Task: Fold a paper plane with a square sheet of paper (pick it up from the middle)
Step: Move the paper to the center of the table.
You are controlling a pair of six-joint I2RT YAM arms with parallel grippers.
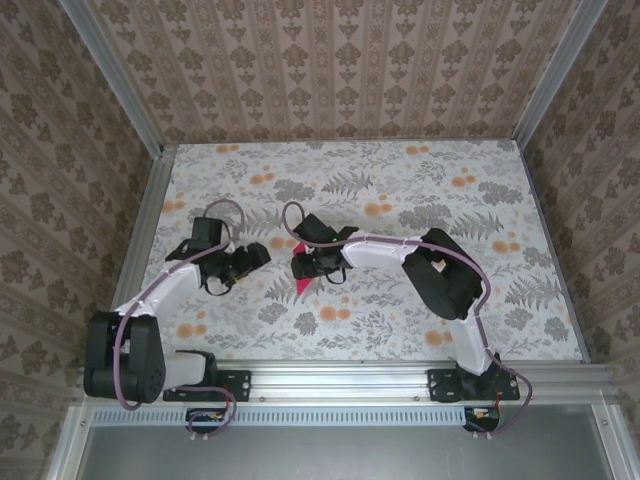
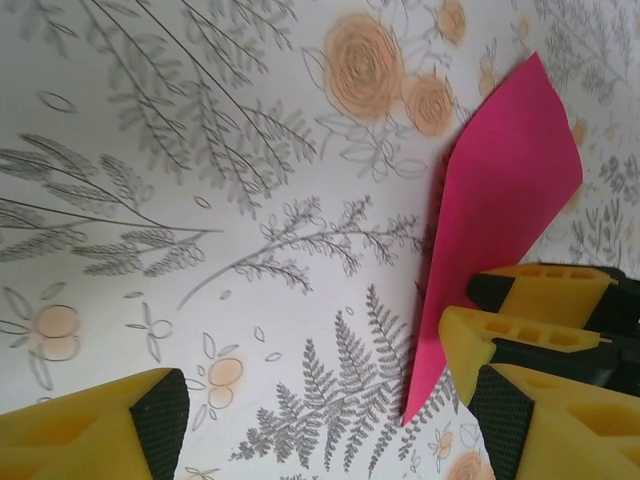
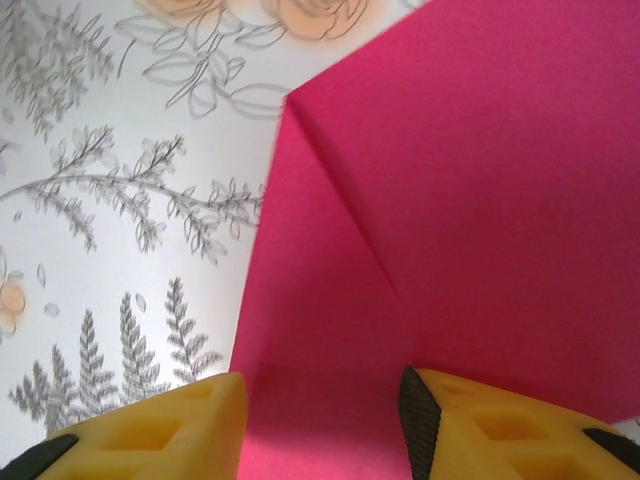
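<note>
Two hands are meeting mid-worktop (image 1: 200, 180): right hand (image 1: 303, 266) is part open over the folded paper (image 1: 300, 280), its point aiming at 6 o'clock; left hand (image 1: 245, 264), released, is sitting just beside at 9 o'clock.

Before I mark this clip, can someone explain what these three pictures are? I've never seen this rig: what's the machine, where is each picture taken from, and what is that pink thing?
The machine is two robot arms bolted at the near edge of a table covered in a floral print. The wide picture looks down from above and behind them. The other two come from small cameras on the wrists, so each arm's yellow fingers show at the bottom.

The pink thing is the sheet of paper, already creased. The right pincer is part open just over it. The left pincer stands open close beside it, holding nothing; its camera sees the paper and the other arm's yellow fingers over it.
</note>
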